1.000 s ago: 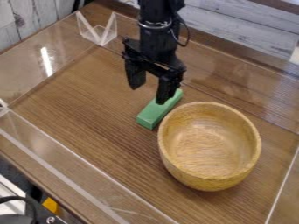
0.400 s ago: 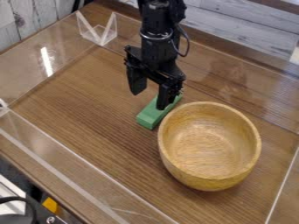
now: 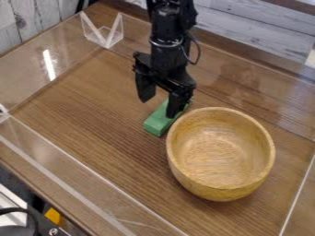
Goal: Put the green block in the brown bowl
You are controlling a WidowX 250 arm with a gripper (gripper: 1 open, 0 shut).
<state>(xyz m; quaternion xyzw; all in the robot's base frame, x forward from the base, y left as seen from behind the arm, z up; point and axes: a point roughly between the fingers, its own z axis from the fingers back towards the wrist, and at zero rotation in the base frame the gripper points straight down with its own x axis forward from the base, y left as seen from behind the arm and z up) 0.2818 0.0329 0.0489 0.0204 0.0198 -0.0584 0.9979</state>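
Change from earlier frames: the gripper (image 3: 164,96) sits lower over the bench than a second ago, its fingertips now closer to the green block; block and bowl lie where they lay before.
Gripper state: open, jaws spread wide, pointing straight down, nothing held between them.
Green block (image 3: 157,122): flat on the bench, just left of the brown bowl's rim, its far end hidden behind the right fingertip; only the near end shows clearly.
Block relative to gripper: directly under and slightly nearer than the fingertips; the fingers stand either side of the block's far part. Whether they touch it cannot be told.
Brown bowl (image 3: 253,157): upright on the bench, near right of the gripper, hollow empty; its far-left rim lies just beside the block and close to the right finger.
Bench (image 3: 87,111): dark wood-grain surface, bare to the left of the block.
Surroundings: clear panels (image 3: 50,55) edge the bench on the left and near sides; a small clear bracket (image 3: 103,30) stands at the far left, well apart from the block.
Obstructions: the bowl's rim crowds the right finger's side; the left side is free.
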